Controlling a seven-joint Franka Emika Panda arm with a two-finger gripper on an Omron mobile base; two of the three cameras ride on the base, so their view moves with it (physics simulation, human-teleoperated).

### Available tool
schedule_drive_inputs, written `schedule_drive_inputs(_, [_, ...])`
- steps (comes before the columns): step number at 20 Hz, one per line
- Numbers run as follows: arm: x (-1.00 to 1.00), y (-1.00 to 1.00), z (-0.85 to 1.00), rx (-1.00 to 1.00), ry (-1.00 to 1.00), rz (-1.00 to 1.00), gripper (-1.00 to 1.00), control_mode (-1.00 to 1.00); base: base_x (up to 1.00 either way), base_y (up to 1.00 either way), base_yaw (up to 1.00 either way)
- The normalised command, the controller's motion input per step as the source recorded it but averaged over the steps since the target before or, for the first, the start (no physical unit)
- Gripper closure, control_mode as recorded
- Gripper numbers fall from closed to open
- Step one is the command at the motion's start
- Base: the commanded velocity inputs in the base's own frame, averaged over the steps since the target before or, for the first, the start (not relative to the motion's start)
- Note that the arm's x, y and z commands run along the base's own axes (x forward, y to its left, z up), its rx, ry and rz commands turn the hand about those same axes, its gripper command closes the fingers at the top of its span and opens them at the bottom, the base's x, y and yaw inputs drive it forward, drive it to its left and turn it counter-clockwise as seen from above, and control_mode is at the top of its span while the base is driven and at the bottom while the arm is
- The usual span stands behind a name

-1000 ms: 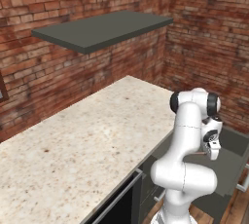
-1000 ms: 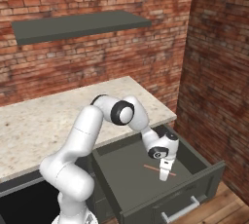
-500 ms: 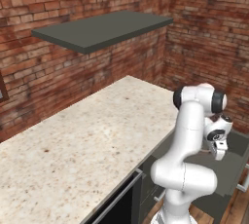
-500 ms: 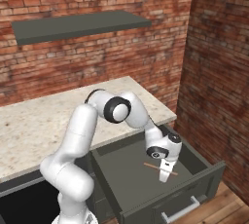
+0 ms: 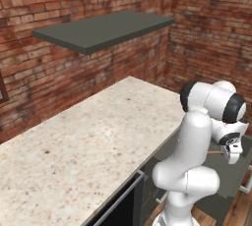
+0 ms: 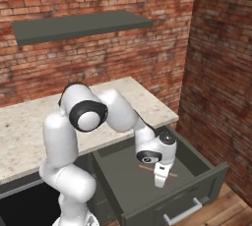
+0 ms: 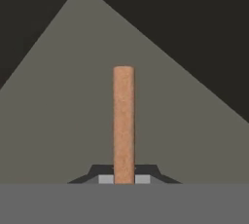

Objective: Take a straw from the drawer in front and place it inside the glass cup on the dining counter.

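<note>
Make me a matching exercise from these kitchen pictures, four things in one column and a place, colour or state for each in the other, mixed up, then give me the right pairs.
Things:
1. straw
2. drawer
3. gripper
4. shelf

Descriptions:
A. pulled open, dark grey inside
B. fixed high on the brick wall
C. tan-orange, held off the drawer's floor between the fingertips
D. shut on the straw, lowered into the drawer

Pairs: 1-C, 2-A, 3-D, 4-B

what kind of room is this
Most likely a kitchen: a speckled stone counter runs along a red brick wall, a dark shelf hangs above it, and a drawer stands open beneath, with a straw held above its floor.
</note>
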Motion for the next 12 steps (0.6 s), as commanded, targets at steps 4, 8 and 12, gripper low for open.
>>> schedule_drive_inputs(4, [-0.35, 0.04, 1.0, -0.06, 0.0, 0.0, 1.0, -1.0, 0.0, 0.0, 0.0])
schedule_drive_inputs(8, [-0.11, 0.02, 1.0, -0.01, 0.0, -0.04, 1.0, -1.0, 0.0, 0.0, 0.0])
schedule_drive_inputs(12, [0.0, 0.0, 1.0, 0.0, 0.0, -0.05, 1.0, -1.0, 0.0, 0.0, 0.0])
